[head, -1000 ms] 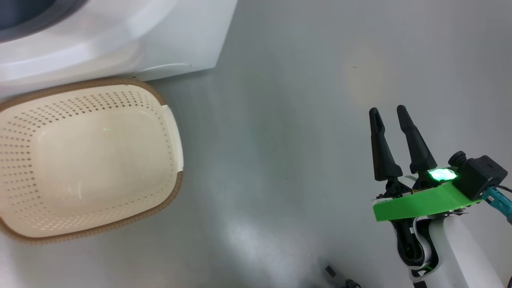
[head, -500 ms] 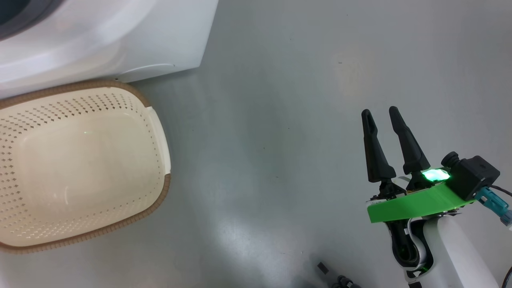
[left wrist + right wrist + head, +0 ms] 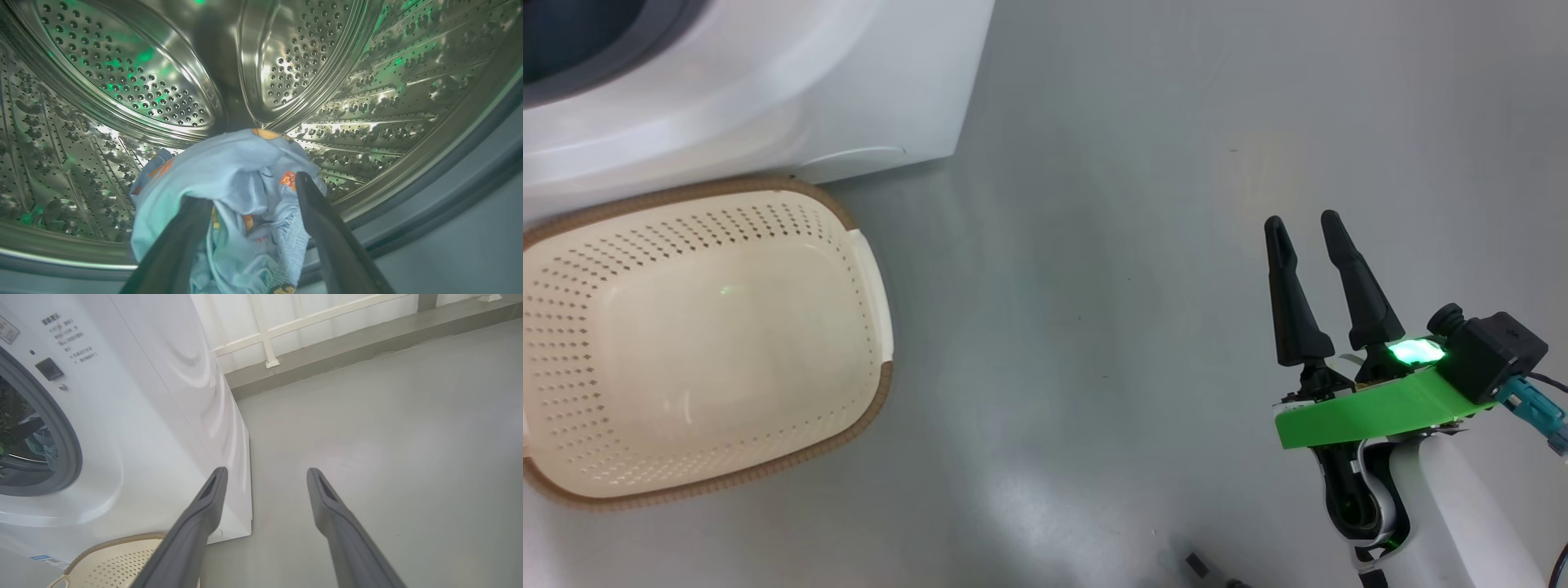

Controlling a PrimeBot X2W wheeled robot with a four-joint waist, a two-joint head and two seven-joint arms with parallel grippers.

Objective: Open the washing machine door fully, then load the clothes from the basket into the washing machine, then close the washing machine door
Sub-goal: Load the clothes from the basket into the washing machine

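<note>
The clothes (image 3: 229, 163) bunch in drum (image 3: 286, 61) between parted jaws of left gripper (image 3: 250, 188); right gripper (image 3: 1302, 219) also parted.

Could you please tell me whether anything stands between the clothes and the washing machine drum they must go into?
Nothing visible does: the clothes already hang inside the perforated steel drum, between the fingers of the open left gripper.

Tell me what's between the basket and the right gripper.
Bare grey floor lies between the basket and the right gripper, seen in the head view.
</note>
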